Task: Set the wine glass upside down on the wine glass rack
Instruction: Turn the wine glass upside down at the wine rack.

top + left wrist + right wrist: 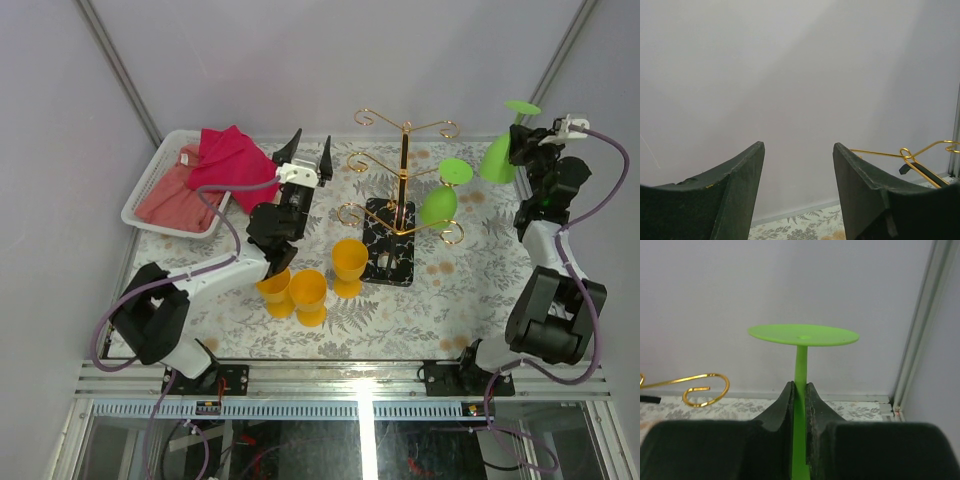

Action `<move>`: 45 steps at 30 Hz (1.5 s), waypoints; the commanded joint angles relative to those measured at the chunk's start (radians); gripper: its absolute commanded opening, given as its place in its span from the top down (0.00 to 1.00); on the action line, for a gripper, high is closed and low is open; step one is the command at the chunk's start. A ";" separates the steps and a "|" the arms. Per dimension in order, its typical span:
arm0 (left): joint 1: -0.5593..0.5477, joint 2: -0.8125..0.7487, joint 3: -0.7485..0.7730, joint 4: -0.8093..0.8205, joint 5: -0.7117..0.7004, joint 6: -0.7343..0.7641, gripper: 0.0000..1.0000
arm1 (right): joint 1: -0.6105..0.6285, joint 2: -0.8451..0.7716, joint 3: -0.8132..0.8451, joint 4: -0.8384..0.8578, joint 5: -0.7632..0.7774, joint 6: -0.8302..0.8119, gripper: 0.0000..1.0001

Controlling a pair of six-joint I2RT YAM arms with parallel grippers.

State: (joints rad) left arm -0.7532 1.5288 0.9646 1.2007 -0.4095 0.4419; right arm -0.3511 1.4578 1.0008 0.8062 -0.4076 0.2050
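Observation:
The wine glass rack (pixel 405 170) is a gold pole with curled wire arms on a black veined base (pixel 391 254), mid-table. One green wine glass (pixel 444 194) hangs upside down on its right arm. My right gripper (pixel 521 140) is shut on the stem of a second green wine glass (pixel 500 155), held upside down, foot up, to the right of the rack. In the right wrist view the stem (pixel 800 367) sits between the fingers, with a rack curl (pixel 705 388) at the left. My left gripper (pixel 312 152) is open and empty, raised left of the rack.
Three yellow goblets (pixel 349 266) stand in front of the rack near the left arm. A white tray (pixel 145 185) holding red and pink cloths (pixel 230 158) sits at the back left. Walls close in behind and on the right.

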 commanded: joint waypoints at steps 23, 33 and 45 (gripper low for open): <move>-0.006 0.049 0.132 -0.057 -0.049 0.038 0.43 | -0.074 0.392 0.031 0.891 -0.634 0.400 1.00; -0.005 0.074 0.158 -0.060 -0.061 0.070 0.43 | -0.007 0.455 0.071 0.895 -0.637 0.367 1.00; -0.003 0.098 0.178 -0.075 -0.065 0.074 0.43 | 0.025 0.481 0.119 0.895 -0.663 0.355 1.00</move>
State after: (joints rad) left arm -0.7528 1.6070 1.1069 1.1015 -0.4541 0.4969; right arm -0.3305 1.9537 1.0782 1.5539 -1.0431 0.5835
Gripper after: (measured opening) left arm 0.568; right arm 0.106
